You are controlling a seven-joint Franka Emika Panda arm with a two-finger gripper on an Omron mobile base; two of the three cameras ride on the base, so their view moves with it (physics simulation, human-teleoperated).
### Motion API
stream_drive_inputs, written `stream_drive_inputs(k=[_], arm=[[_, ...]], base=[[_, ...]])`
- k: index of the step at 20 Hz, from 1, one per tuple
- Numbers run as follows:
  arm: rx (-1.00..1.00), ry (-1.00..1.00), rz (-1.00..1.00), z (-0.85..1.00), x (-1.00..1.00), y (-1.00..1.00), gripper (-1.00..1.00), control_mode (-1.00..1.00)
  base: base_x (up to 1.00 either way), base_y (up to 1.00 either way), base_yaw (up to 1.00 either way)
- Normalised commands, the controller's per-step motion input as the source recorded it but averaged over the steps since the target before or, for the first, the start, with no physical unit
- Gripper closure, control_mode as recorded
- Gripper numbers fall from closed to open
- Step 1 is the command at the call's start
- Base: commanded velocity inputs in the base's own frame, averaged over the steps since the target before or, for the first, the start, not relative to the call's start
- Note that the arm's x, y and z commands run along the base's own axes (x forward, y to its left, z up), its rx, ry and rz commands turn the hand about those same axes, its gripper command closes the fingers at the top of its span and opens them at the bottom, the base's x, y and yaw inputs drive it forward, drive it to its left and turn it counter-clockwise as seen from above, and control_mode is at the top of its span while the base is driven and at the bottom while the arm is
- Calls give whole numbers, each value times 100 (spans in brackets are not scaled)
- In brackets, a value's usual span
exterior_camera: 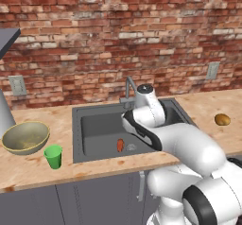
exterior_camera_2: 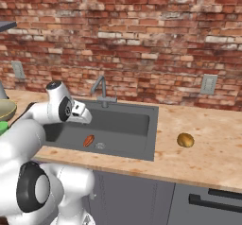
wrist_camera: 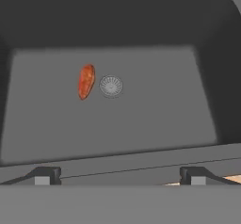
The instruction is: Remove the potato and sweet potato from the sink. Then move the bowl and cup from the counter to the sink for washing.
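The potato (exterior_camera: 222,120) is already lying out on the surface to the right of the sink (exterior_camera: 90,125), well apart from the basin's right rim, so the step in hand looks to be fetching the sweet potato (wrist_camera: 85,81). It is resting on the basin floor, touching nothing, just beside the round drain (wrist_camera: 111,85) and near the middle of the sink.

The tool (wrist_camera: 120,176) is standing fully open with nothing between its tips, hovering above the front rim of the sink and looking down into the basin. The sweet potato is sitting left of the tool's centre line in the hand view and well ahead of the tips.

To do this step well, the tool would need to be shifting forward and sideways until the vegetable lies midway between the two tips, and turning so that the tips close across the narrow width and not along the tapered length, where they could be slipping off the ends. Going down straight, clear of the front wall and of the tap (exterior_camera: 128,89) at the back edge, seems safest. A grip at the thickest middle part should be holding best.

The bowl (exterior_camera: 25,137) and the cup (exterior_camera: 53,156) are waiting on the surface left of the sink, the cup just in front of the bowl near the front edge.
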Motion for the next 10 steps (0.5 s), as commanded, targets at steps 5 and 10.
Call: stream_drive_inputs(k=[5,10], arm=[[0,-3,-5,-10,23,20,-100,-100],[0,0,-2,-14,25,12,-100,-100]], base=[[0,0,0],[0,0,0]])
